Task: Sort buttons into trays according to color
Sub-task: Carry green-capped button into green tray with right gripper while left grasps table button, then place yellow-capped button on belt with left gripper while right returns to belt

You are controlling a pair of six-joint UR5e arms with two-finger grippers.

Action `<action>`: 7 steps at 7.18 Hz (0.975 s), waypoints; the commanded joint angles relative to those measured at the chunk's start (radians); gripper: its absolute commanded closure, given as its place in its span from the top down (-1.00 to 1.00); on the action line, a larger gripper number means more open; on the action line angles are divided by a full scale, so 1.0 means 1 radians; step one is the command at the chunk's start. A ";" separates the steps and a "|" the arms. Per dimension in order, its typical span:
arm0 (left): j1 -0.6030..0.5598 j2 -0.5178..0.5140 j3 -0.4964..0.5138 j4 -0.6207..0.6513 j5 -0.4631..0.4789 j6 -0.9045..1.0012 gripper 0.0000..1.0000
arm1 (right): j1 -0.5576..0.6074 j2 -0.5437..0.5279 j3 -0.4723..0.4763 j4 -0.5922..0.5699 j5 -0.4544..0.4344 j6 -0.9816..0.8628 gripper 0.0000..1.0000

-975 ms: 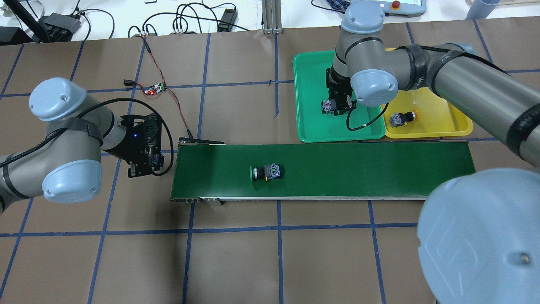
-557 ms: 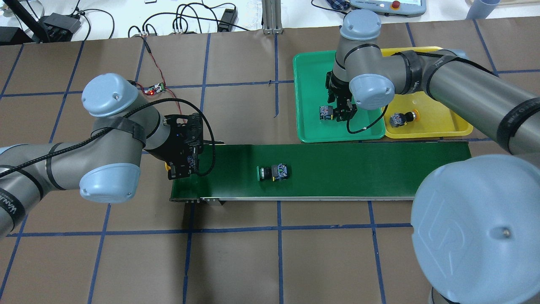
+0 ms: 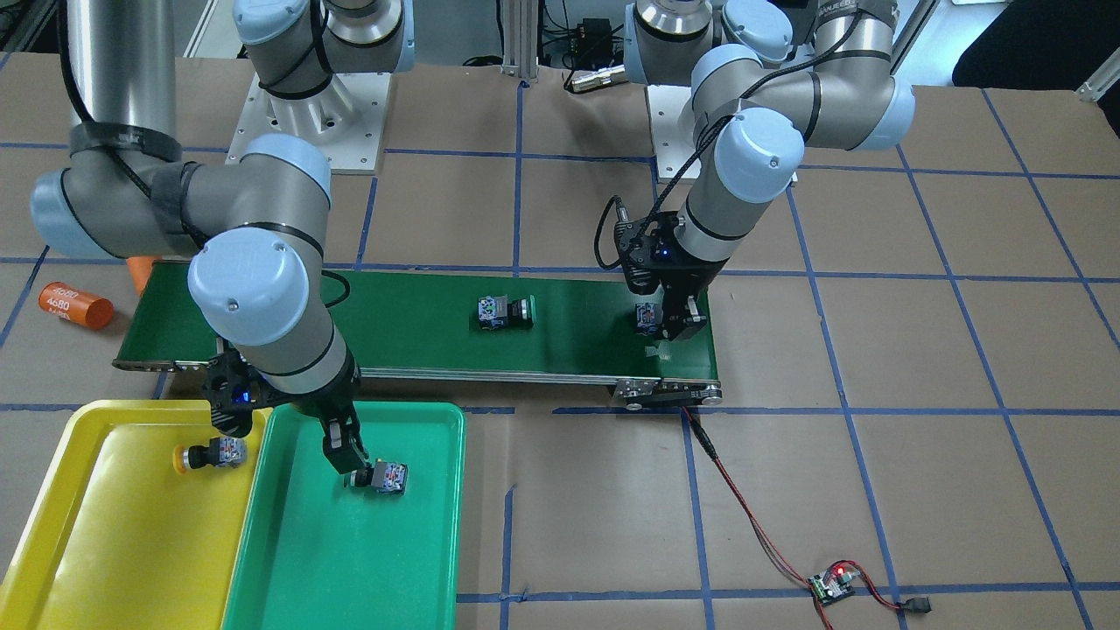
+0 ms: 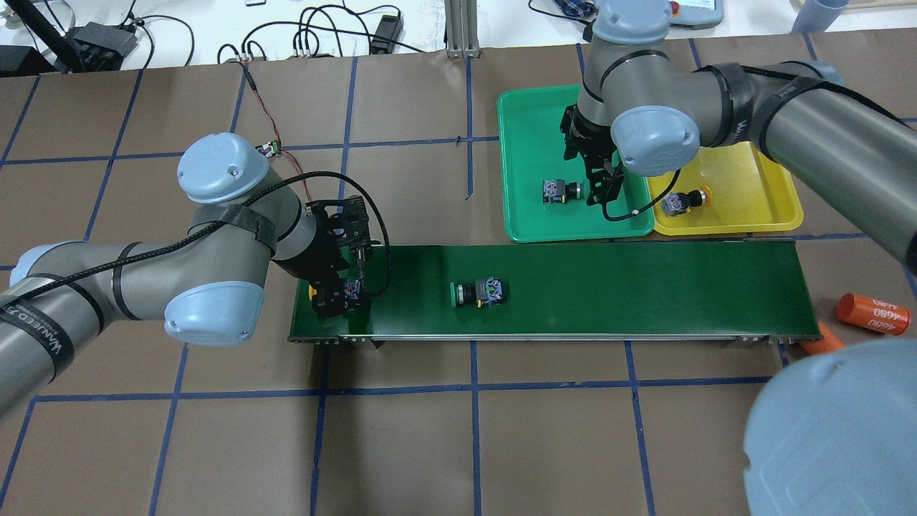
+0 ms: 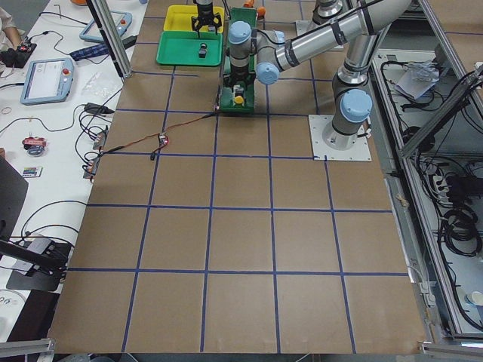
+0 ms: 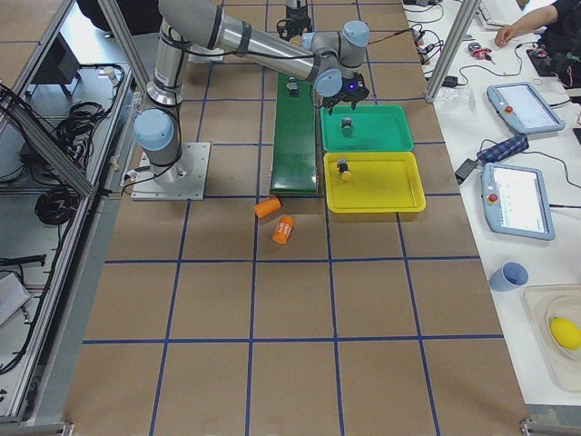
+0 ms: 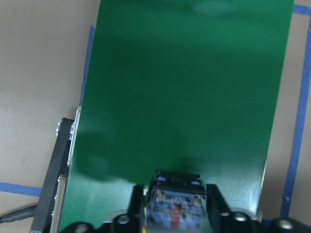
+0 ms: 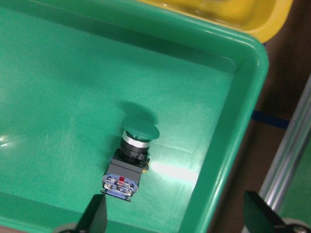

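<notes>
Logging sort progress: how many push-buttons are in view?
4: a green button in the green tray, a yellow button in the yellow tray, a second green button on the belt, a second yellow button in the left gripper.

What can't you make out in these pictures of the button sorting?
Left wrist view: the held push-button shows only its contact block; the bottom edge and the left pincer cut off its cap.
Overhead view: the second orange cylinder lies mostly behind the right arm's near joint; any marking is hidden.
Exterior left view: the push-button in the green tray is too small to tell its cap colour.
</notes>
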 commanded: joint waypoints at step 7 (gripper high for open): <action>0.129 0.067 0.417 -0.477 0.033 -0.558 1.00 | 0.146 -0.256 0.309 0.023 0.017 0.237 1.00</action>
